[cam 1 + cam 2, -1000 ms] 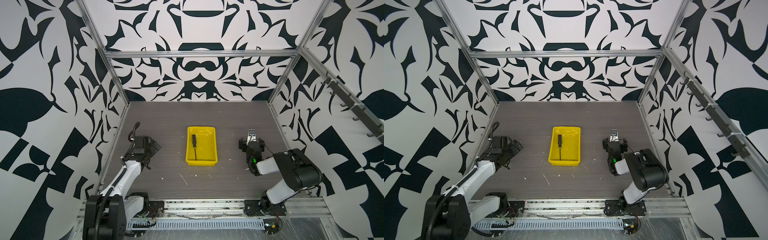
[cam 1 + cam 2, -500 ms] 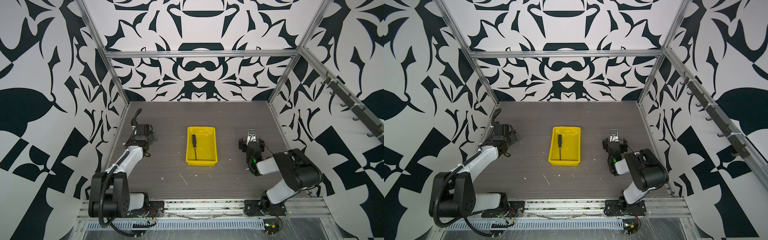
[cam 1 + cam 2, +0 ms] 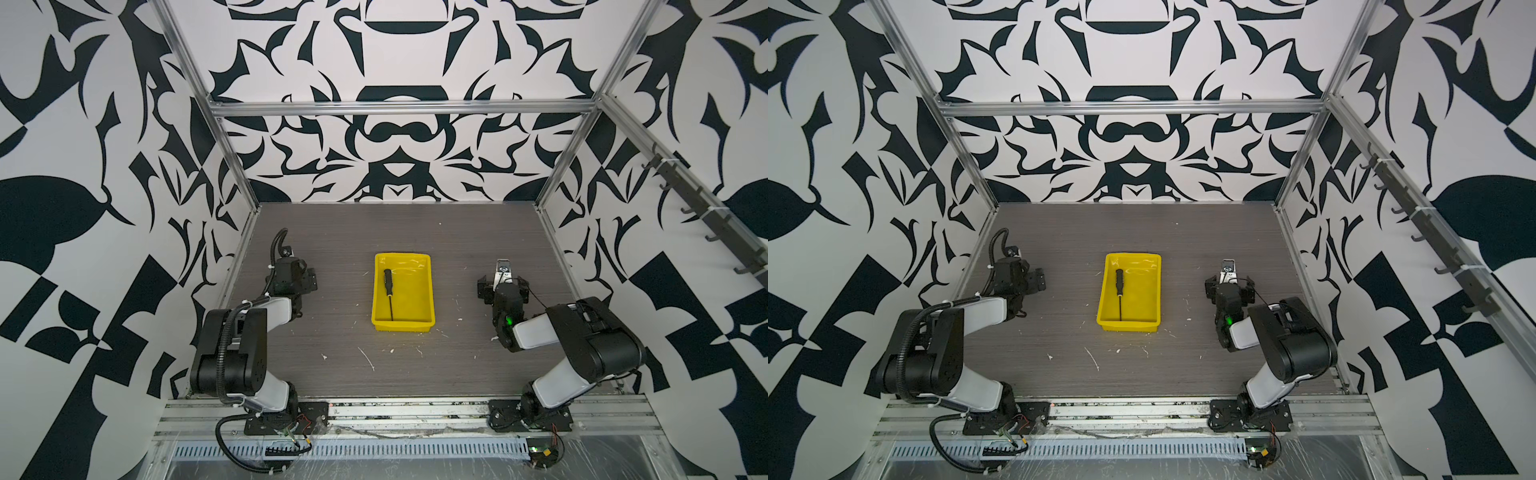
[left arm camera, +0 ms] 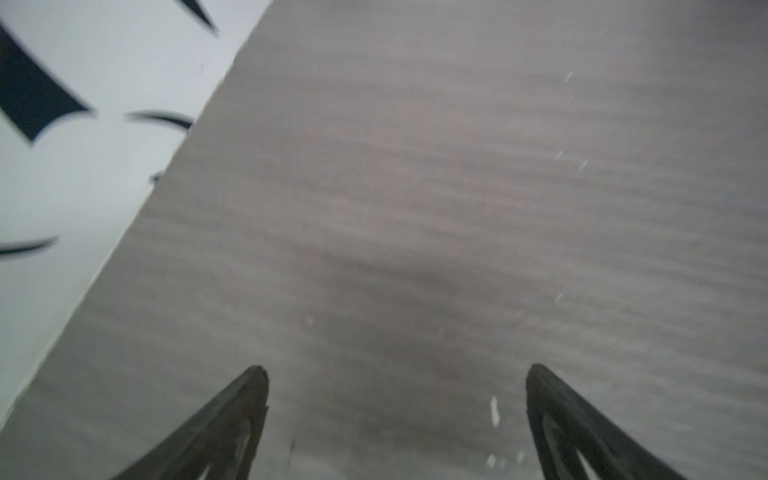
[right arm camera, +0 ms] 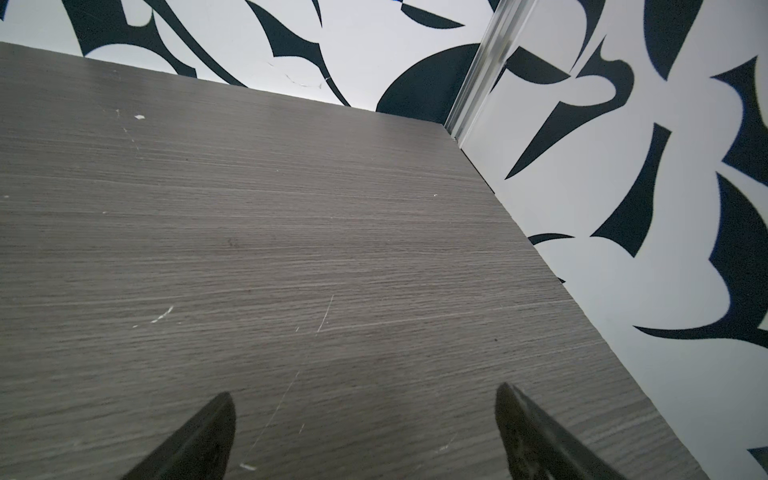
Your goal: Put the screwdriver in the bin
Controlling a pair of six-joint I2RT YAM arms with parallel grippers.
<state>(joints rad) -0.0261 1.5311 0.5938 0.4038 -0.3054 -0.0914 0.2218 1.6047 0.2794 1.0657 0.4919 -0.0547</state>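
now, nearest us, the left gripper and right gripper hang over the table, jaws spread, holding nothing. between them and well apart from both, the bin holds the screwdriver, tip toward its near wall, handle farther back. we judge the placement done; we park the arms without crossing the rim.
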